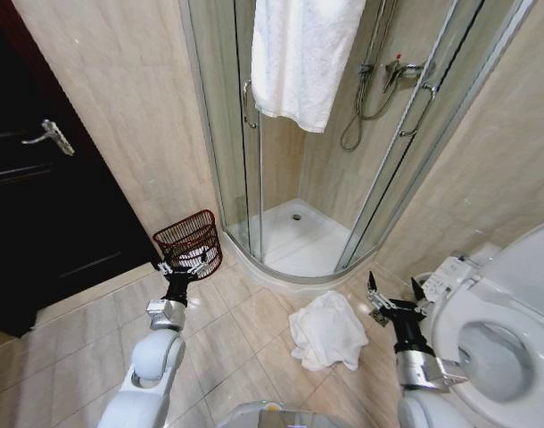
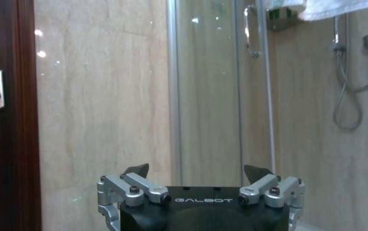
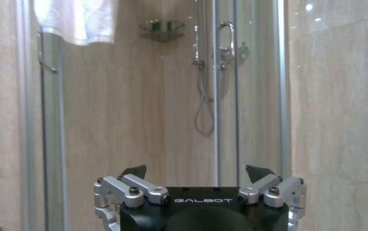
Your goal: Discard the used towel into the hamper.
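One towel (image 1: 327, 331) on tiled floor (image 1: 245, 321) near hamper (image 1: 190, 242).

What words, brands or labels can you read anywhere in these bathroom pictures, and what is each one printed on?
"GALBOT": on the black body of the left gripper, below its open fingers.
"GALBOT": on the black body of the right gripper, also open.
Control panel beside the toilet: small markings, too small to read.
Nothing readable on the hamper, the towel on the floor or the door.
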You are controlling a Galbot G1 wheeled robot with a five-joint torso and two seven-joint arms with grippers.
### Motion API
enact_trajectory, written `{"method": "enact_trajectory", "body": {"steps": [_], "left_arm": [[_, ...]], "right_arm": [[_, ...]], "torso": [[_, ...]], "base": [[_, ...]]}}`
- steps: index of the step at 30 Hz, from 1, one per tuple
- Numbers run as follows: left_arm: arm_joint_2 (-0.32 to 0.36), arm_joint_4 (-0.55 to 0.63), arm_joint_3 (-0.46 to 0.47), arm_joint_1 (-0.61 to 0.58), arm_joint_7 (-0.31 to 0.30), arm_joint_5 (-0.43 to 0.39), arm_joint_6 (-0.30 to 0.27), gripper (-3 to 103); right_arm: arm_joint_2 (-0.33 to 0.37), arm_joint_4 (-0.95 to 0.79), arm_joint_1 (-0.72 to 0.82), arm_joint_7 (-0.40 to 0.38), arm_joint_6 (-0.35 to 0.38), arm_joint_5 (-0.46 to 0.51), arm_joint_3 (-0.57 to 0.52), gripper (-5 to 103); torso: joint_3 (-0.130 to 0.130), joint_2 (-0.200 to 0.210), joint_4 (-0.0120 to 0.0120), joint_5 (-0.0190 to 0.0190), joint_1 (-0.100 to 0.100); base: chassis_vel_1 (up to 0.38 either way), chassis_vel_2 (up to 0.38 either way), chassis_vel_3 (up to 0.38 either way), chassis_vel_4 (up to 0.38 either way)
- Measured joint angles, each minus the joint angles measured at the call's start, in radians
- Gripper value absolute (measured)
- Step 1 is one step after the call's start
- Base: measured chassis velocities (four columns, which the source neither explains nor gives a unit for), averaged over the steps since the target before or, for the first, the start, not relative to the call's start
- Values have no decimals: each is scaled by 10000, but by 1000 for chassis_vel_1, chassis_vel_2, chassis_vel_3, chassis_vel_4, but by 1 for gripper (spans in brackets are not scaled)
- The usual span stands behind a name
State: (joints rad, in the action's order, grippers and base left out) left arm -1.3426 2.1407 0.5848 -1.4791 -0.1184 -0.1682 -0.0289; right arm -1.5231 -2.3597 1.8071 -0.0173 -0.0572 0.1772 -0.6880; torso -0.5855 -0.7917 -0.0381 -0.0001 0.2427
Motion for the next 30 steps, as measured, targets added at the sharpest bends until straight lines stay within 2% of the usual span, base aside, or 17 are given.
{"method": "enact_trajectory", "body": {"steps": [6,20,30], "left_arm": [[-12,178,-108,-6,28,-8,-27,100],[-203,499,-252,-103,-6,122,-304,100],[-299,829,43,-53,195,-58,-454,100]], "right_arm": [[273,-67,151,-59,-119,34,98,100],[186,-137,52,95,-264,-12,69,100],[52,-91,-25,329,-389,-58,-3,100]], "torso": [[-130,-231,0,1,105],[-462,-821,0,1,362],[-727,-1310,0,1,587]], "base": [[0,0,0,0],[0,0,0,0],[0,0,0,0]]}}
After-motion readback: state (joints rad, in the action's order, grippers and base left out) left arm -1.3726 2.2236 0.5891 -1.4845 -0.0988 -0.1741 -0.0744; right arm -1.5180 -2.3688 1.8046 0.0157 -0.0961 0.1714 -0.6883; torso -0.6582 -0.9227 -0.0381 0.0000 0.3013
